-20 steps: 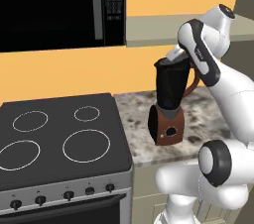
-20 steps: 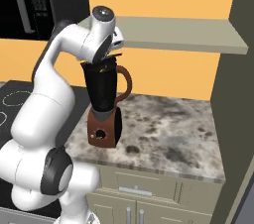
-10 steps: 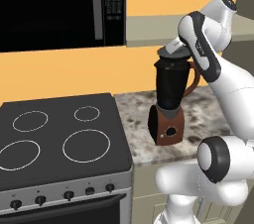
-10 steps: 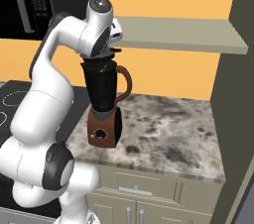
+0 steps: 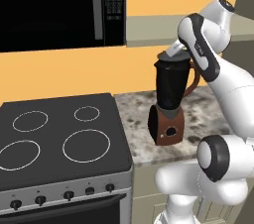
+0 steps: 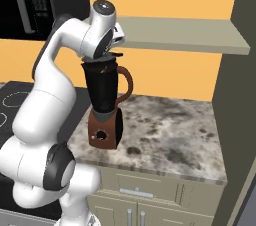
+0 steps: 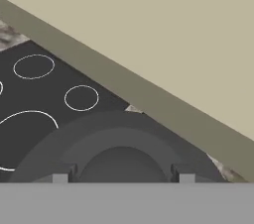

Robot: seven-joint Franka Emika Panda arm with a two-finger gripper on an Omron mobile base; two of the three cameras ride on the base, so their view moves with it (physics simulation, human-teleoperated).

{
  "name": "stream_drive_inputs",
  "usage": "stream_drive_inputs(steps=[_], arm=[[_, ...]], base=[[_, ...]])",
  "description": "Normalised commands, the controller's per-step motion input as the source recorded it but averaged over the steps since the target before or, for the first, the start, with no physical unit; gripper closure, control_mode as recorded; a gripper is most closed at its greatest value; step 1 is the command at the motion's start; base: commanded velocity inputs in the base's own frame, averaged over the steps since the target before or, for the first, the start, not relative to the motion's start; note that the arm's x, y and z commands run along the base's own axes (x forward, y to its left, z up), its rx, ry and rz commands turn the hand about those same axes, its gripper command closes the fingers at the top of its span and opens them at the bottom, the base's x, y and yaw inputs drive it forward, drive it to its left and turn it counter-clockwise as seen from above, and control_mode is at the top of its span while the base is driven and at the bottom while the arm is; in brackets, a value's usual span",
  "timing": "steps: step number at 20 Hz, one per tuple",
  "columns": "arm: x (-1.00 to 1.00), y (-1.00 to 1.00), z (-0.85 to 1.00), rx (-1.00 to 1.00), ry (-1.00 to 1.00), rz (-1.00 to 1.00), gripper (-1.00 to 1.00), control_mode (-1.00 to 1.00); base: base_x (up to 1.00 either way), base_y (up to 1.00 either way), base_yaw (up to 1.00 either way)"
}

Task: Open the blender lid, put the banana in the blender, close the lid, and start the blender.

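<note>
The blender (image 5: 171, 89) (image 6: 102, 95) stands on the stone counter beside the stove, a dark jar on a brown base with a black button (image 5: 170, 131). The blender lid (image 5: 172, 60) (image 6: 102, 58) (image 7: 124, 139) is at the jar's top, slightly tilted. I cannot tell if it still touches the rim. My gripper (image 5: 173, 52) (image 6: 112, 50) (image 7: 123, 177) reaches down onto it from above. In the hand view its fingertips (image 7: 60, 177) sit on either side of the lid's central knob, shut on it. The banana is out of view.
A black stove (image 5: 59, 134) with white burner rings lies left of the blender, under a microwave (image 5: 59, 5). A beige shelf (image 6: 185, 32) (image 7: 163, 44) juts out close above the hand. The counter (image 6: 170, 135) runs right to a dark tall cabinet (image 6: 235, 120).
The arm's upper links have risen a little and shifted, and the hand has edged along with them while staying on the lid. The blender has not moved.
</note>
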Motion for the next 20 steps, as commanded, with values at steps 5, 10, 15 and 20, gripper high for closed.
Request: stream_drive_inputs(steps=[5, 10, 15, 20], arm=[[0.0, 0.01, -0.31, 0.0, 0.01, 0.0, 1.0, -1.0], [0.0, 0.06, -0.23, 0.0, 0.0, 0.0, 1.0, -1.0], [-0.06, 0.11, -0.28, 0.01, 0.0, 0.0, 1.0, -1.0], [-0.13, 0.17, -0.1, 0.01, 0.02, 0.0, 1.0, -1.0]], base=[[0.0, 0.0, 0.0], [0.0, 0.0, 0.0], [0.0, 0.0, 0.0], [0.0, 0.0, 0.0]])
